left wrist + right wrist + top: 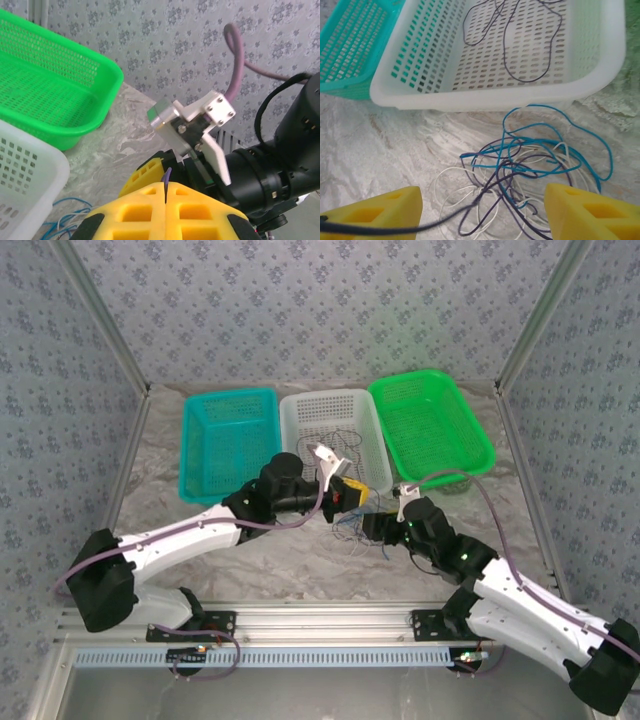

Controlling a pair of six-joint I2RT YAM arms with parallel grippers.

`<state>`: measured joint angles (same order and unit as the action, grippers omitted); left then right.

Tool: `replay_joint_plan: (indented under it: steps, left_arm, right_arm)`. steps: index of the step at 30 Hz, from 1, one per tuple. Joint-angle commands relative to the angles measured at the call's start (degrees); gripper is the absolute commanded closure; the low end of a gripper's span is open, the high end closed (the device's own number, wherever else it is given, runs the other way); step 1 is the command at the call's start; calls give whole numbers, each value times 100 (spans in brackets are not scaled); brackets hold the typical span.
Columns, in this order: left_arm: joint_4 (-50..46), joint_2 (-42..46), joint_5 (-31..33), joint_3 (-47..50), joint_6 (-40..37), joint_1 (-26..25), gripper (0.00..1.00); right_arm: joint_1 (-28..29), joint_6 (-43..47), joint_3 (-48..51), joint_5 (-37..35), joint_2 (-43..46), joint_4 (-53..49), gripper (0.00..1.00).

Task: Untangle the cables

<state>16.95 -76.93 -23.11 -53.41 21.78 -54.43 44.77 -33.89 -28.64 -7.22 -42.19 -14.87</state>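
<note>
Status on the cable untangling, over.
Left gripper shut on a dark purple cable. Right gripper open, facing the tangle on the table. One dark cable lies in the white basket. Basket wall close beside tangle.

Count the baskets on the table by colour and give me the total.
Teal basket: 1
White basket: 1
Green basket: 1
Total: 3

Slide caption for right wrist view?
Open right gripper framing tangled blue, white and purple cables beside the white basket.
</note>
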Motion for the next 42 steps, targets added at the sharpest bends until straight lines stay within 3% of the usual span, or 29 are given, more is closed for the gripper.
replay_joint_plan:
  steps: [1,14,23,29,33,42]
  left_arm:
    - [343,253,-56,-351,148,-41,100]
    - [733,538,-237,-689,519,-77,100]
    - [-13,895,13,-1477,-192,-76,100]
    - [-835,1149,751,-1983,-850,-11,100]
    - [-839,1182,718,-1931,-754,38,100]
    - [-474,1283,566,-1538,-558,38,100]
  right_arm:
    - [71,-344,73,-697,-107,78,33]
    - [161,-502,87,-934,-974,491,36]
    - [278,-896,471,-948,-1474,449,40]
    - [373,-1159,894,-969,-1145,482,52]
    - [382,-1208,1006,-1007,-808,291,59]
    - [388,-936,939,-1008,173,-250,56]
